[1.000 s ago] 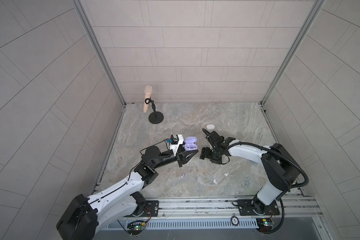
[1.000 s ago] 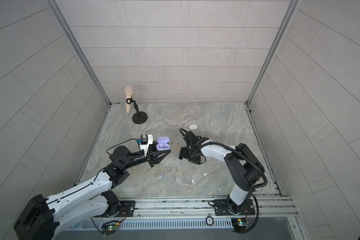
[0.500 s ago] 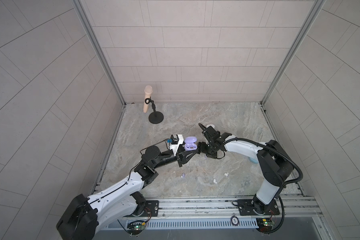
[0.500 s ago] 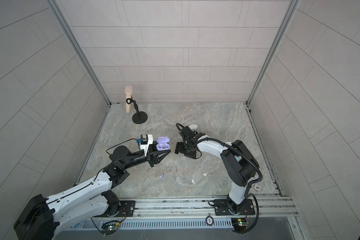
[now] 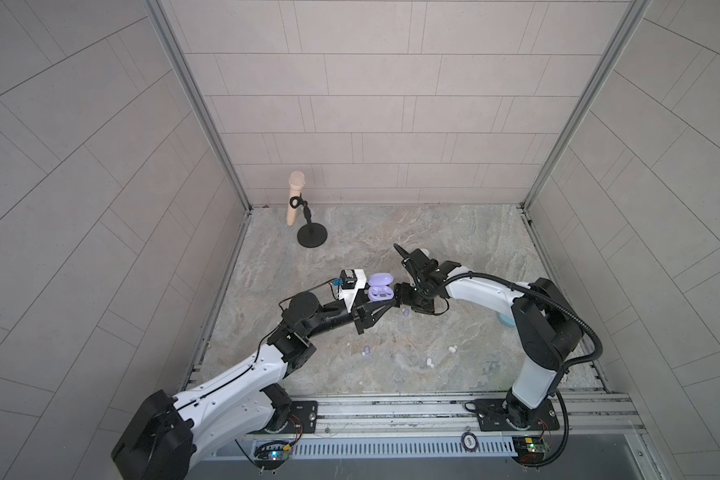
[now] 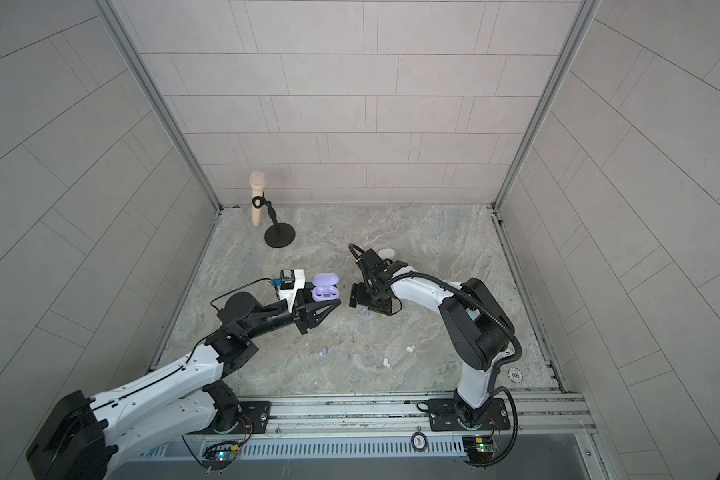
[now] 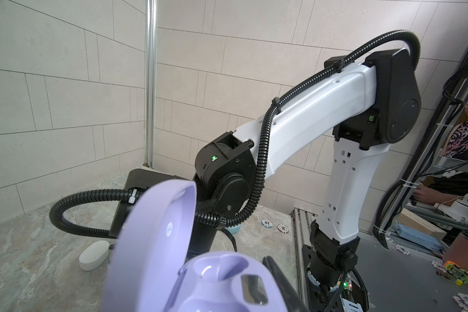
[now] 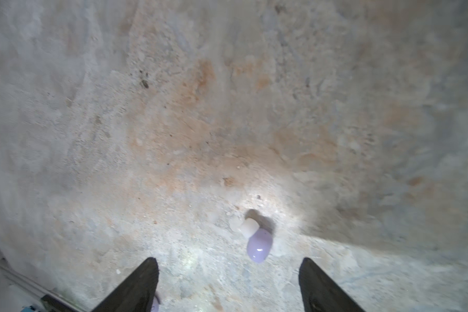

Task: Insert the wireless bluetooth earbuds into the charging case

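- Left hand point(image 6: 336, 302): clenched on the lilac charging case point(image 6: 325, 286), held above the worktop with its lid open.
- Right hand point(image 8: 229, 260): spread wide and holding nothing, low over a lilac earbud point(image 8: 258, 245) that lies near the case.
- A second lilac earbud point(image 5: 366, 351) and two white earbuds point(image 5: 431, 363) lie nearer the front rail.
- The marbled worktop point(image 5: 454, 232) has grey tiled walls point(image 5: 391, 104) around it and a microphone stand point(image 5: 312, 239) at the far left.
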Robot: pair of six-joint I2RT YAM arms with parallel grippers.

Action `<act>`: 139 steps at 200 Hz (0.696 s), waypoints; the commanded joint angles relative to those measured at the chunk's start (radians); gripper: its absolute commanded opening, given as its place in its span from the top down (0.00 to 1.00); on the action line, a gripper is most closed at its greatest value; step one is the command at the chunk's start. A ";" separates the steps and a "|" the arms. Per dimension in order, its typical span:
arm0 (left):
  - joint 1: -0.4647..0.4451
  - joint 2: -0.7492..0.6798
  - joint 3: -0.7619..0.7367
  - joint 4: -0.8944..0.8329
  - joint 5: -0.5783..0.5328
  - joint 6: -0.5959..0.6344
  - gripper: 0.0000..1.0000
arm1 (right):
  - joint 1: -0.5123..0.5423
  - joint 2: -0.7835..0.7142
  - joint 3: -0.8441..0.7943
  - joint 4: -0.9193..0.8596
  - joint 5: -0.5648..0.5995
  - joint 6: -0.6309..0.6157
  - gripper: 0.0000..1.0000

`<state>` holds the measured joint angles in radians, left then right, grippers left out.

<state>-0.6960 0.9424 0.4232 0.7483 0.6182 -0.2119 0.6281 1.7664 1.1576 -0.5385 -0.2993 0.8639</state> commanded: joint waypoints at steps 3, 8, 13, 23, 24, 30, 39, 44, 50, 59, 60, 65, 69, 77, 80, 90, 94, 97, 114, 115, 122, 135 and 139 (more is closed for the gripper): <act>0.006 -0.027 -0.001 0.004 -0.003 0.011 0.98 | 0.024 -0.042 -0.028 -0.101 0.090 -0.064 0.19; 0.006 -0.030 -0.001 0.000 -0.003 0.011 0.99 | 0.027 -0.041 -0.033 -0.104 0.097 -0.071 0.20; 0.006 -0.033 0.000 -0.004 -0.003 0.011 0.99 | 0.031 -0.038 -0.036 -0.108 0.107 -0.078 0.21; 0.006 -0.040 -0.003 -0.009 -0.004 0.012 0.98 | 0.038 -0.031 -0.033 -0.112 0.126 -0.092 0.23; 0.006 -0.040 -0.004 -0.009 -0.004 0.012 0.99 | 0.039 -0.030 -0.033 -0.113 0.127 -0.093 0.23; 0.007 -0.042 -0.004 -0.013 -0.003 0.012 0.99 | 0.045 -0.023 -0.030 -0.117 0.136 -0.101 0.24; 0.008 -0.046 -0.003 -0.019 -0.006 0.011 0.99 | 0.052 -0.012 -0.021 -0.126 0.157 -0.110 0.24; 0.008 -0.048 -0.006 -0.021 -0.006 0.010 0.99 | 0.057 -0.007 -0.016 -0.129 0.167 -0.114 0.25; 0.009 -0.054 -0.006 -0.025 -0.007 0.009 0.99 | 0.062 0.000 -0.010 -0.133 0.178 -0.119 0.26; 0.011 -0.061 -0.007 -0.029 -0.008 0.006 0.99 | 0.069 0.011 -0.003 -0.137 0.197 -0.126 0.27; 0.012 -0.063 -0.008 -0.029 -0.008 0.006 0.98 | 0.068 0.013 -0.002 -0.138 0.199 -0.127 0.27; 0.014 -0.067 -0.010 -0.034 -0.009 0.006 0.98 | 0.071 0.019 0.001 -0.142 0.210 -0.129 0.27; 0.018 -0.073 -0.012 -0.037 -0.009 0.006 0.98 | 0.074 0.023 0.005 -0.145 0.219 -0.131 0.27; 0.022 -0.082 -0.013 -0.046 -0.009 0.006 0.99 | 0.077 0.031 0.010 -0.152 0.240 -0.138 0.28; 0.022 -0.086 -0.014 -0.049 -0.010 0.006 0.99 | 0.079 0.032 0.011 -0.156 0.251 -0.139 0.28; 0.028 -0.097 -0.016 -0.061 -0.011 0.006 0.99 | 0.082 0.038 0.013 -0.159 0.275 -0.145 0.29; 0.031 -0.101 -0.018 -0.064 -0.011 0.006 0.99 | 0.083 0.039 0.014 -0.159 0.281 -0.149 0.29; 0.032 -0.106 -0.019 -0.066 -0.012 0.005 0.99 | 0.084 0.041 0.014 -0.158 0.284 -0.150 0.29; 0.041 -0.127 -0.026 -0.078 -0.016 0.003 0.99 | 0.085 0.054 0.024 -0.163 0.299 -0.159 0.29; 0.042 -0.129 -0.026 -0.079 -0.016 0.003 0.99 | 0.085 0.055 0.025 -0.163 0.299 -0.160 0.29; 0.044 -0.134 -0.028 -0.083 -0.016 0.003 0.99 | 0.087 0.062 0.031 -0.165 0.304 -0.165 0.29; 0.047 -0.143 -0.031 -0.092 -0.019 0.005 0.99 | 0.088 0.078 0.051 -0.189 0.304 -0.190 0.29; 0.047 -0.145 -0.032 -0.093 -0.021 0.006 0.99 | 0.088 0.083 0.058 -0.197 0.305 -0.196 0.29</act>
<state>-0.6575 0.8223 0.4042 0.6651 0.6014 -0.2100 0.7090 1.8153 1.1732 -0.6746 -0.0479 0.7074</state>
